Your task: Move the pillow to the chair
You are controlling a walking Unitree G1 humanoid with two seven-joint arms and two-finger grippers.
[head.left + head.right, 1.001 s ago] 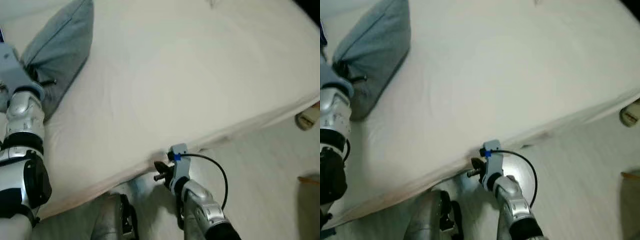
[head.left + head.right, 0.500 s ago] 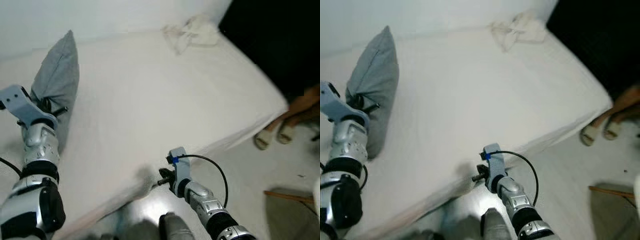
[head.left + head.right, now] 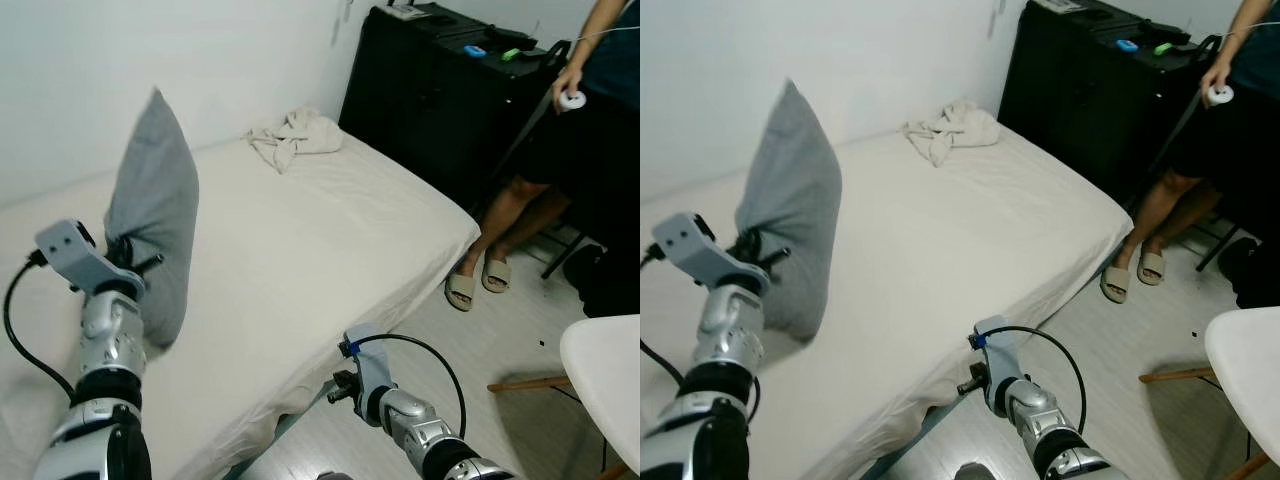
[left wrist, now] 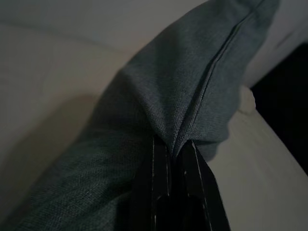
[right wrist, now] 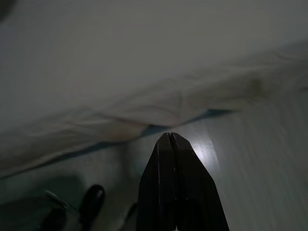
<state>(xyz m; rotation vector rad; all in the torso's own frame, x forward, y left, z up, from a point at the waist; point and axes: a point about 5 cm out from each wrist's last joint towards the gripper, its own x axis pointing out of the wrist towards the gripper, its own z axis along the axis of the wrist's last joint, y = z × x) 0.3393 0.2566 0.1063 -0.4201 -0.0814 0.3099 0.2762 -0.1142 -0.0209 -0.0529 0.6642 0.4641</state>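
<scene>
Left eye view: your left gripper (image 3: 125, 262) holds the grey pillow (image 3: 155, 215) upright above the bed (image 3: 330, 215); a second ago you looked down at the mattress, and the chair (image 3: 610, 372) now shows. Left wrist view: fingers (image 4: 161, 159) pinch a fold at the seam; soft and light, it will sag. Right wrist view: your right gripper (image 5: 172, 144) is clenched empty beside the bed's edge.
</scene>
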